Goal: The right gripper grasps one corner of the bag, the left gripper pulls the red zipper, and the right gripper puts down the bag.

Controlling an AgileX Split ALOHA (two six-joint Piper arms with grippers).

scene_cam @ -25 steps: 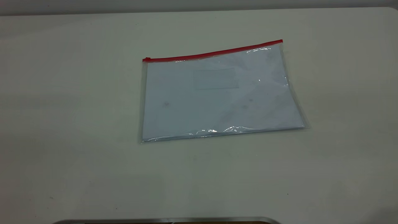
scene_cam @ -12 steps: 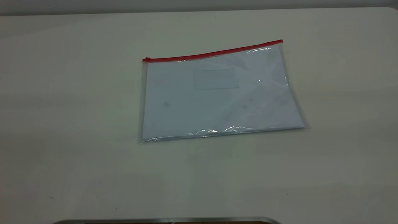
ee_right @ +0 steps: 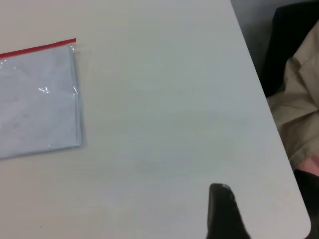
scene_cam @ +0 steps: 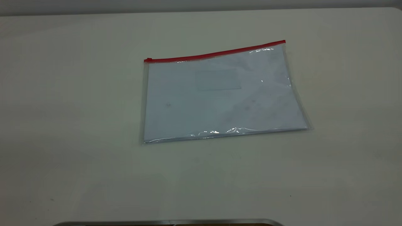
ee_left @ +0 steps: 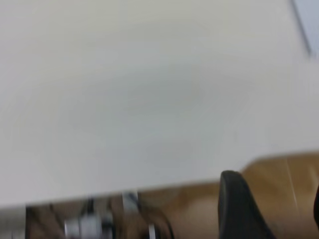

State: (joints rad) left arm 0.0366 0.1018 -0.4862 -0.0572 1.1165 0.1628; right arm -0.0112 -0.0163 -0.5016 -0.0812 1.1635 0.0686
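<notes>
The bag (scene_cam: 220, 97) lies flat on the white table, with white paper inside. The red zipper (scene_cam: 216, 54) runs along its far long edge, and the small red slider (scene_cam: 148, 59) sits at the left end. The bag's corner at the right end of the strip (scene_cam: 284, 42) also shows in the right wrist view (ee_right: 74, 44). Neither gripper shows in the exterior view. My left gripper (ee_left: 274, 186) is open and empty over the table's edge, far from the bag (ee_left: 305, 22). My right gripper (ee_right: 269, 204) is open and empty near the table's corner; only one finger (ee_right: 222, 211) shows.
The table's rounded corner (ee_right: 305, 219) and side edge lie close to my right gripper, with a beige cloth (ee_right: 299, 114) beyond. Wooden floor (ee_left: 279, 169) shows past the table edge under my left gripper. A metal rim (scene_cam: 169, 222) runs along the near edge.
</notes>
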